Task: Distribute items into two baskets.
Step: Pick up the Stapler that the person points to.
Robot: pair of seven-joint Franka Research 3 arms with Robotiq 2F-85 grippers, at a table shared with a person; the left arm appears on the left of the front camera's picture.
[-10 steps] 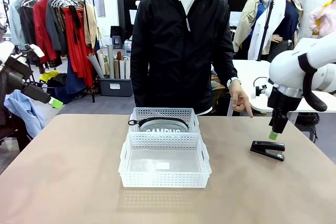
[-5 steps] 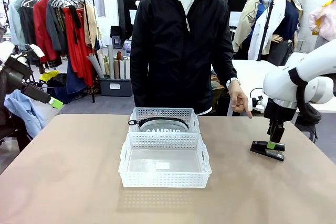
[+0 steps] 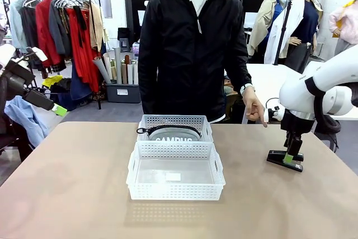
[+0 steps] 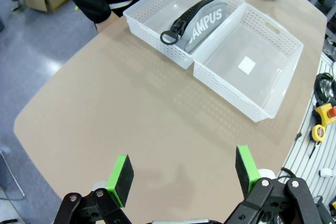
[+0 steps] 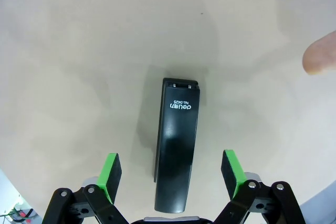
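Note:
Two white lattice baskets stand end to end at the table's middle. The far basket [image 3: 175, 122] holds the grey "CAMPUS" pouch [image 3: 170, 134], also seen in the left wrist view [image 4: 202, 19]. The near basket [image 3: 175, 172] holds only a small white label. The black stapler [image 3: 284, 160] lies flat on the table at the right. My right gripper [image 3: 290, 157] has come down over it, open, with a green pad on either side of the stapler [image 5: 176, 156]. My left gripper [image 4: 181, 174] is open and holds nothing, raised off the table's left edge [image 3: 56, 109].
A person in a black jacket stands at the far side behind the baskets, one hand [image 3: 254, 108] pointing down near the stapler; a fingertip [image 5: 320, 56] shows in the right wrist view. Clothes racks and another table stand behind.
My right gripper has come down from above the stapler until its open fingers straddle it. The left arm, baskets and pouch have not moved.

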